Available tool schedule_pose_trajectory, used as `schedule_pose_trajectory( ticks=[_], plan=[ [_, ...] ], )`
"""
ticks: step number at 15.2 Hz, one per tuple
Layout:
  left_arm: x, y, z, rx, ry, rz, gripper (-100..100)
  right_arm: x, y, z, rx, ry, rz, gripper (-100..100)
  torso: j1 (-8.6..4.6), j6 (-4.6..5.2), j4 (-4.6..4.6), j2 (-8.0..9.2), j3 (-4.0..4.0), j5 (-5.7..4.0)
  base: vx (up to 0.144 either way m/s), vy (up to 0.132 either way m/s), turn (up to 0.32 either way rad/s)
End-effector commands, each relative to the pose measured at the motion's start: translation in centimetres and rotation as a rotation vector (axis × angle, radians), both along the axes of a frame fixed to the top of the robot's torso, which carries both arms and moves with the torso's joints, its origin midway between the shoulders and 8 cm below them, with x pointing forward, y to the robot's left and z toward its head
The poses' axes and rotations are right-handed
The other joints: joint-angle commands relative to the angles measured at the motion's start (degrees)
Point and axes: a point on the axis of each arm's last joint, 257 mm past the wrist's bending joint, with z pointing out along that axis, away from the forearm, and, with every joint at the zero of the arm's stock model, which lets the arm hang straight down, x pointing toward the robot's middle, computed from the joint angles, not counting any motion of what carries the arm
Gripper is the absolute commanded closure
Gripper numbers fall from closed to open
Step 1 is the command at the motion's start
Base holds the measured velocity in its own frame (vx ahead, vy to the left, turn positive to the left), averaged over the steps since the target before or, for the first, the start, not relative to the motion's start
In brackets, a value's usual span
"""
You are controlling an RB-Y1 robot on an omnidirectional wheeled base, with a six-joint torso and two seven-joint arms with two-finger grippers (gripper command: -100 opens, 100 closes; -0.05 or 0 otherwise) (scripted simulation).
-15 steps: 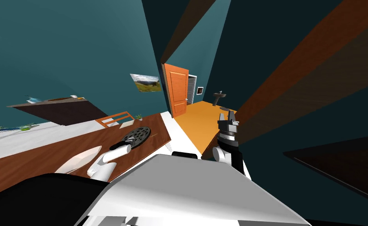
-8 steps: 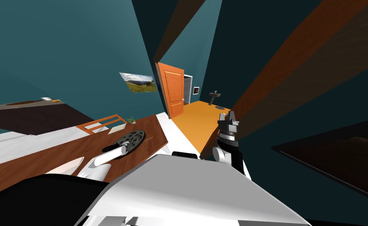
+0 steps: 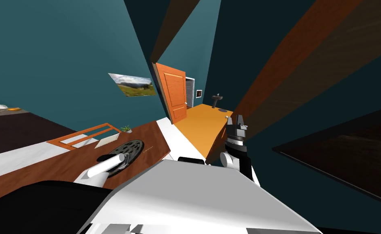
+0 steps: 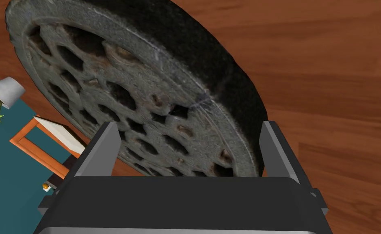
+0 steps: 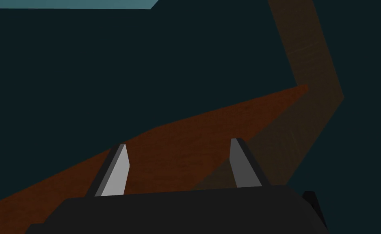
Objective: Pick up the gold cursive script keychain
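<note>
Keychain (image 3: 147, 150) untouched, with the left claw (image 4: 190, 123) wide over the disc (image 4: 137, 93)

On the brown tabletop (image 3: 153, 140) a thin gold sliver lies flat just beside the dark, hole-pierced disc, at its 3 o'clock in the head view. It is too small to read as script, but I judge it to be the keychain. The left claw hangs over the disc with blades spread and nothing gripped. It seems aimed off target, so it would need to shift toward 3 o'clock before it lowers. So thin a thing calls for blades brought right down to the wood. The right claw (image 3: 234, 120) is also wide and empty. It is held up beyond the tabletop's edge, toward 2 o'clock from the disc — likely parked clear, since one arm is enough here.
</note>
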Motion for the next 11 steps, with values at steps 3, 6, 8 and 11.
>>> schedule_pose_trajectory(
  ticks=[3,6,8,11],
  plan=[
    [-3.3,-0.1,-1.1,-0.100,0.039,0.085,-100,0.0,0.0,0.0,0.000,0.000,0.000,0,0.02,0.03,0.00,-0.03,-0.01,0.01,0.059,0.002,-0.200],
    [-5.4,-1.0,-2.1,-0.169,0.069,0.131,-100,0.0,0.0,0.0,0.000,0.000,0.000,0,0.06,0.00,-0.01,-0.03,-0.02,0.02,0.057,0.010,-0.124],
    [-5.8,-1.3,-2.5,-0.183,0.079,0.137,-100,0.0,0.0,0.0,0.000,0.000,0.000,0,0.04,0.03,-0.01,-0.05,-0.02,0.01,0.052,0.008,-0.118],
    [-8.1,-2.4,-3.3,-0.278,0.098,0.203,-100,0.0,0.0,0.0,0.000,0.000,0.000,0,0.09,0.02,0.00,-0.02,-0.01,0.02,0.056,0.023,-0.166]
  ],
)
